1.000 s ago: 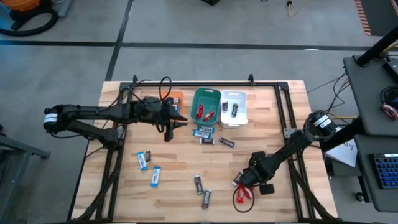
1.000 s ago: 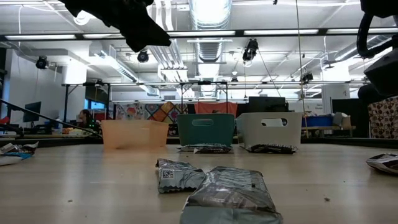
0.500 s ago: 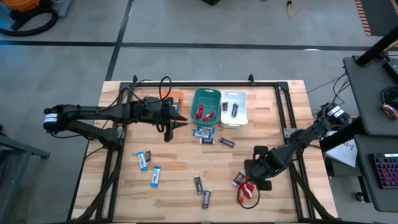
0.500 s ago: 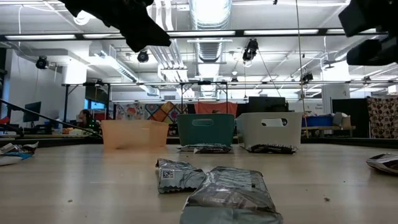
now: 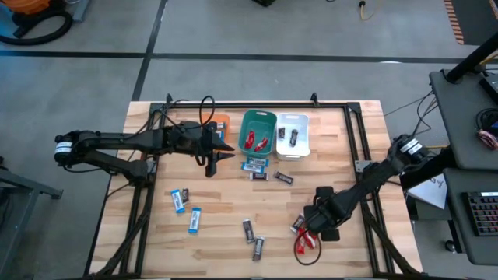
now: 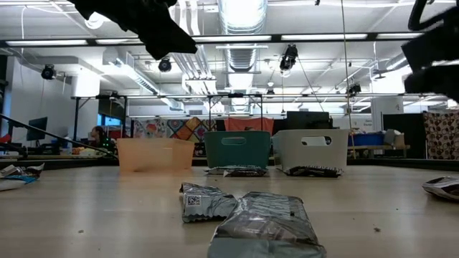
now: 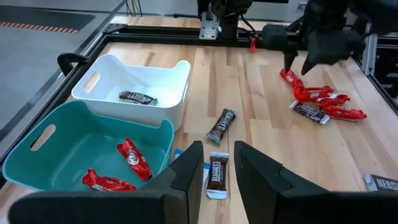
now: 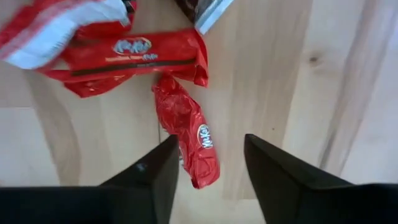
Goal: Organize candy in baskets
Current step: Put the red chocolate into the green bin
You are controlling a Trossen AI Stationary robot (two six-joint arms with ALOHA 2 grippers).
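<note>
My right gripper [image 8: 208, 180] points down, open, over a crumpled red candy [image 8: 186, 134] that lies flat on the wood near the table's near right [image 5: 305, 243]. Its fingers stand on either side of the candy's near end. A flat red bar [image 8: 134, 53] lies just beyond. My left gripper [image 7: 217, 180] hangs open and empty above the table, in front of the baskets [image 5: 226, 152]. The orange basket [image 5: 221, 124], teal basket [image 5: 257, 131] and white basket [image 5: 292, 134] stand in a row at the far edge. Red bars lie in the teal one, dark bars in the white one.
Blue-and-white bars [image 5: 179, 201] [image 5: 194, 220] lie at the near left and dark bars [image 5: 247, 229] [image 5: 257, 247] at the near middle. More wrapped bars [image 5: 255, 164] [image 5: 283, 178] lie just in front of the baskets. A black frame [image 5: 354, 132] runs along the table's edges.
My right arm has swung slightly toward the table's right edge and back, and its gripper has turned a little while staying over the red candy at the near right.
</note>
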